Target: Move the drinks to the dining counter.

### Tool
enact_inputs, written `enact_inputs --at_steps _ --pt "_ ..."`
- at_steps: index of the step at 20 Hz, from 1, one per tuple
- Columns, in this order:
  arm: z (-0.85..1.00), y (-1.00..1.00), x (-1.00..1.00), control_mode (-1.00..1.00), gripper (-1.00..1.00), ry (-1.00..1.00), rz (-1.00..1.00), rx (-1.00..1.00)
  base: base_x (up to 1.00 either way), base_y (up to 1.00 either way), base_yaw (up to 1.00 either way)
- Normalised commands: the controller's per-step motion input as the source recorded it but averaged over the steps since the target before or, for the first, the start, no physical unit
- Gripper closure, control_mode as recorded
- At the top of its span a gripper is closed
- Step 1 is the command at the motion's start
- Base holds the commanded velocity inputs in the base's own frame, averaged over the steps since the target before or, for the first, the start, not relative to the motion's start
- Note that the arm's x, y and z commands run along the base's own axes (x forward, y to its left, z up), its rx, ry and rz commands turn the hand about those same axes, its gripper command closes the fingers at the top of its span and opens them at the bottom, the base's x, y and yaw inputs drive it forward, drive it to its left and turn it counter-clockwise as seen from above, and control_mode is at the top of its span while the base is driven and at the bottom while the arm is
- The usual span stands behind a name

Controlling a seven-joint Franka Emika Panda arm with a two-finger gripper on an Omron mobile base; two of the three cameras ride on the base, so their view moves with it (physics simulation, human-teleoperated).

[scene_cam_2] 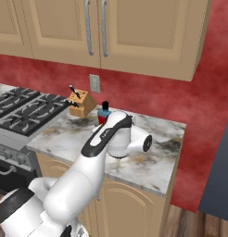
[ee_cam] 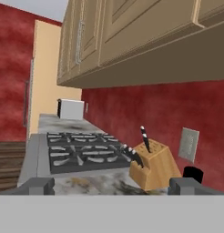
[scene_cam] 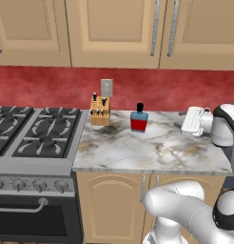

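**End effector spread over the bench, bottle ahead of it**

The end effector point(ee_cam: 111, 185) hovers above a marble-topped bench point(scene_cam: 152, 152) with its two fingers point(ee_cam: 38, 185) spread wide and nothing between them. In the hand view the finger tips stand far apart at the bottom edge.

Just beyond the far finger tip, the black cap of the bottle point(ee_cam: 192, 173) peeks up. From the left base view the bottle point(scene_cam: 139, 119) shows whole: blue, with a red label and black cap, upright near the red back wall, apart from the end effector. In the right base view the bottle point(scene_cam_2: 104, 113) is partly hidden behind the arm.

A knife block point(ee_cam: 155, 166) stands ahead of the end effector, between the finger tips as the hand camera sees it, and just beside the bottle. Past the block lies a gas stove point(ee_cam: 82, 152), farther from the end effector. A wall socket point(ee_cam: 189, 144) sits on the red wall above the bottle. Beige cupboards point(ee_cam: 132, 36) hang overhead.
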Motion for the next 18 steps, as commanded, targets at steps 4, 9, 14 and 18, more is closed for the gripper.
enact_inputs --at_steps 4,9,14,18 --pt "0.04 0.0 0.01 -1.0 -1.0 0.01 0.01 -0.01 0.0 0.0 0.0" --pt "0.0 0.02 0.0 -1.0 -1.0 0.0 0.0 0.01 0.0 0.0 0.0" --pt "0.0 0.12 0.1 -1.0 -1.0 0.02 0.0 0.0 0.0 0.0 0.0" --pt "0.0 0.28 0.18 -1.0 -1.0 0.01 0.0 0.0 0.0 0.0 0.0"
